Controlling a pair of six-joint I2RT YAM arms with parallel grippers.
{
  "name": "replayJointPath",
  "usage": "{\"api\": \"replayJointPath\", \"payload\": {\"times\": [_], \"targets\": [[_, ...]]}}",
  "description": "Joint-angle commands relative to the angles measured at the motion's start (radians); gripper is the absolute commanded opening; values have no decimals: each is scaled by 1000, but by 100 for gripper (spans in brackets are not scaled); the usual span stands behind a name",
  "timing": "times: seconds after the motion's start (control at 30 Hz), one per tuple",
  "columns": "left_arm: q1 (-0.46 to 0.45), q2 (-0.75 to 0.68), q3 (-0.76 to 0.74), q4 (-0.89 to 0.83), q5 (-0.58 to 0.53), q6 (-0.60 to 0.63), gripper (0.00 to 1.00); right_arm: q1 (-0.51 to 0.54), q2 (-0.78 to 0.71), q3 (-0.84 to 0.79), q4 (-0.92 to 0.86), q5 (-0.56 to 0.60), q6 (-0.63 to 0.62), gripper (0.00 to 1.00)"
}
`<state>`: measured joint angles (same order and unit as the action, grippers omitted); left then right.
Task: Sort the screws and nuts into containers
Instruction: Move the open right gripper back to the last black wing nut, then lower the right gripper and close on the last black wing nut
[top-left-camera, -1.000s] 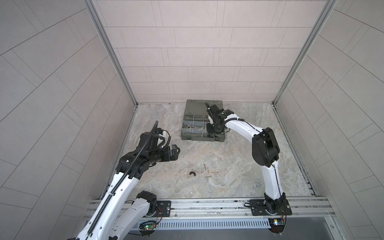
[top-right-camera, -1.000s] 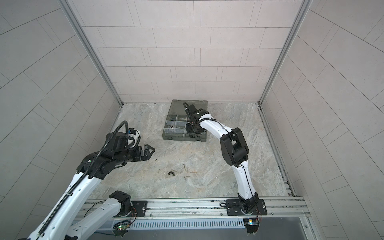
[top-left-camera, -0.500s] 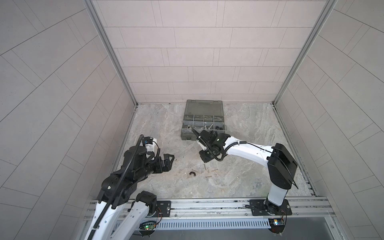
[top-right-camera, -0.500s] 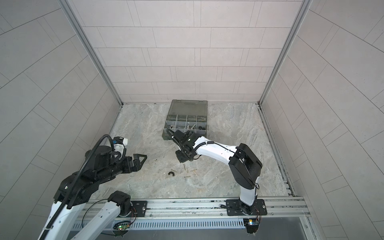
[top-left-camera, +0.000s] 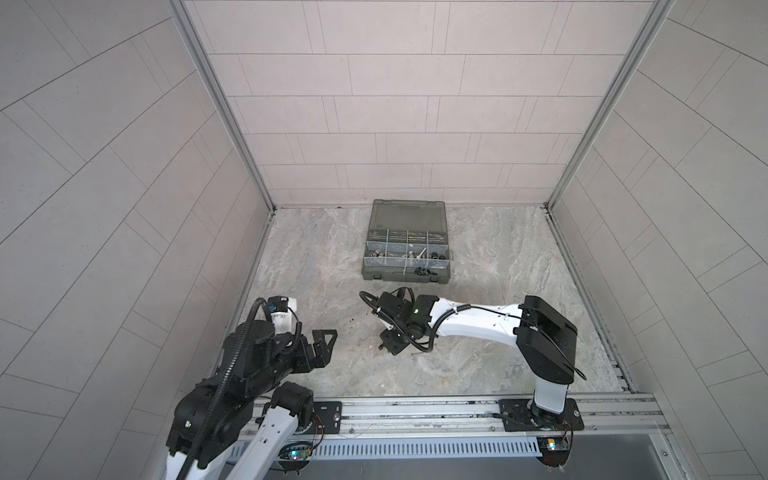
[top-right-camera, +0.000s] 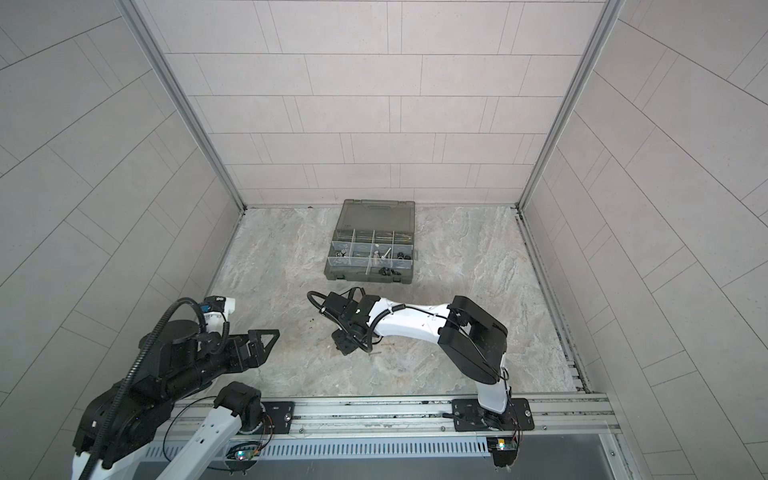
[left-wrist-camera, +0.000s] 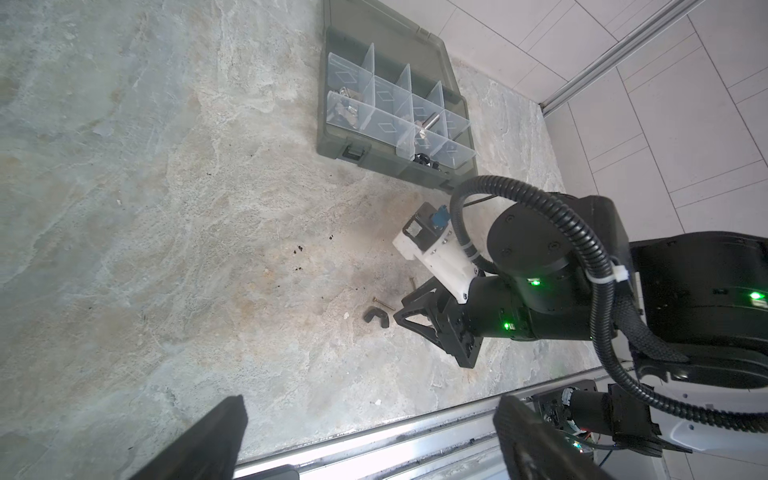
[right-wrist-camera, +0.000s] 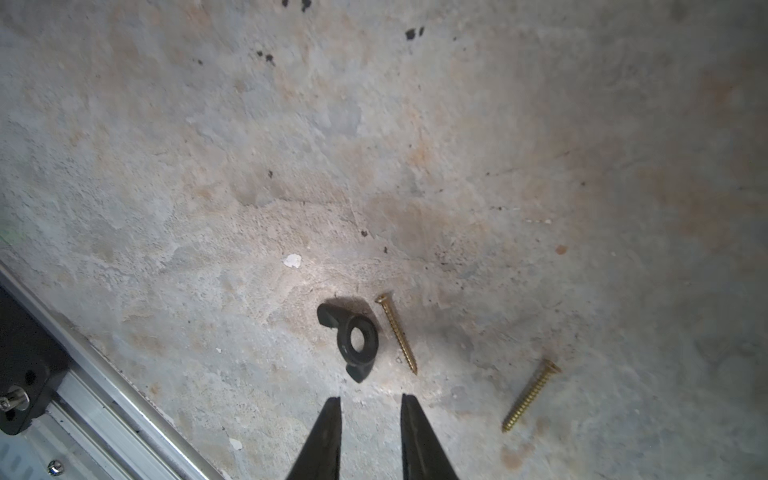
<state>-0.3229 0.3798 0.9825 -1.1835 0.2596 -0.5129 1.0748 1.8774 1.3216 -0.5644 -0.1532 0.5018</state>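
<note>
The right fingers (right-wrist-camera: 328, 436), narrow and empty, should be widened and the black winged nut (right-wrist-camera: 345, 351) just ahead straddled, the brass screw (right-wrist-camera: 399, 334) excluded. The left fingers (left-wrist-camera: 216, 440) are held wide.

White arm links (top-left-camera: 478, 322) with bulky black joints (top-left-camera: 544, 345), ribbed black cables (left-wrist-camera: 498, 182), small green lights (left-wrist-camera: 506, 325), and black tapered fingers (right-wrist-camera: 328, 440).

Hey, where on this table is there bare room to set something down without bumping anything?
Two bare patches on the table: between the case and the left wall, ahead of the left gripper; and right of the case, beyond the right arm. Crowded: around the right gripper, where a black wing nut and two screws lie.
</note>
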Motion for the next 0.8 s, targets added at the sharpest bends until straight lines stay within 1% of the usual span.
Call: {"api": "replayJointPath", "payload": {"times": [0.0,0.63,0.77], "targets": [[1,-16,21,-35,-16,-16,99,14,30,18,8,5,11,25],[1,-30,9,-38,-25,-19,99,18,100,54,-6,7,-18,23],[1,-30,5,-35,-26,-21,99,17,108,65,-17,18,-26,20]]}}
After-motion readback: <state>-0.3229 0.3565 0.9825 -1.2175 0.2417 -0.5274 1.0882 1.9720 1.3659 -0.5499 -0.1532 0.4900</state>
